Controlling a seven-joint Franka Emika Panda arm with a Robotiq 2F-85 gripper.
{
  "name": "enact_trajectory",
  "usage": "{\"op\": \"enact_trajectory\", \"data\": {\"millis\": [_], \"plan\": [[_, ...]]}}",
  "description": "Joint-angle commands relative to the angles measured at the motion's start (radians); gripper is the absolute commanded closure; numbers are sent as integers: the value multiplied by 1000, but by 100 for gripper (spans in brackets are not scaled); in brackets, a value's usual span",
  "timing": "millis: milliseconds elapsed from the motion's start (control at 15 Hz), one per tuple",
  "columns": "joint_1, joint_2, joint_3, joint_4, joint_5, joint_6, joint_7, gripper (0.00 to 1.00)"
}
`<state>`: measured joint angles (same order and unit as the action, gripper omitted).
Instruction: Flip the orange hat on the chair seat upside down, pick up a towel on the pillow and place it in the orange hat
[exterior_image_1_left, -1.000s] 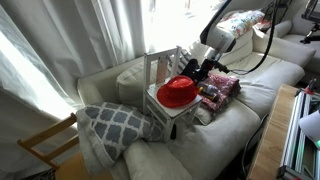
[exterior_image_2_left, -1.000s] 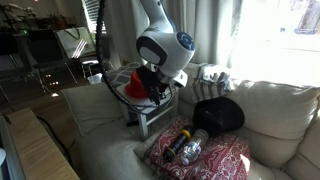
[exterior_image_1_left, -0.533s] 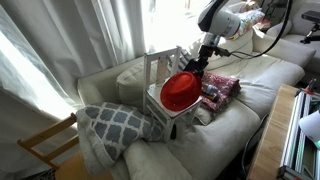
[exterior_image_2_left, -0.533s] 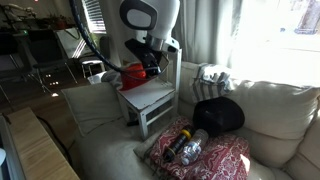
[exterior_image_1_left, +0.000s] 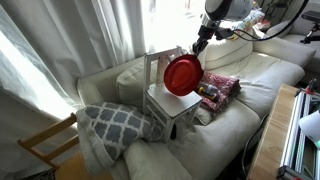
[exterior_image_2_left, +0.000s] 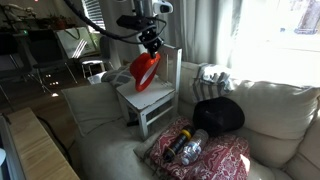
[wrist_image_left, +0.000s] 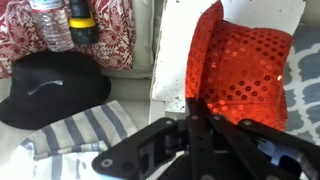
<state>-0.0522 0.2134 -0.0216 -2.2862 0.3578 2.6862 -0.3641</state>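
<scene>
Wrist view: pinching orange hat (wrist_image_left: 245, 65) by its brim with closed fingers (wrist_image_left: 168, 138), holding it on edge above chair seat (exterior_image_2_left: 152, 100).

Bright daylight washes through pale sheer curtains (exterior_image_1_left: 70, 40) behind a cream sofa (exterior_image_1_left: 255, 100), with a bare tan wooden chair (exterior_image_1_left: 45, 145) beside it and what may be a wooden tabletop (exterior_image_1_left: 283, 125) in front.

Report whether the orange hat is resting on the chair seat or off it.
Off it: the orange hat hangs on edge from the shut gripper, above the chair seat.
</scene>
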Motion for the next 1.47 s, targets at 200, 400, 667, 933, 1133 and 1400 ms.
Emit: {"op": "enact_trajectory", "data": {"millis": [200, 400, 667, 933, 1133, 1400], "plan": [[-13, -39, 19, -32, -111, 21, 84, 98], [-13, -40, 19, -34, -114, 21, 84, 98], [36, -83, 10, -54, -264, 22, 139, 99], [283, -106, -208, -48, -611, 25, 360, 99], [462, -80, -358, 16, -845, -22, 568, 99], [586, -51, -419, 56, -1146, -161, 876, 99]]}}
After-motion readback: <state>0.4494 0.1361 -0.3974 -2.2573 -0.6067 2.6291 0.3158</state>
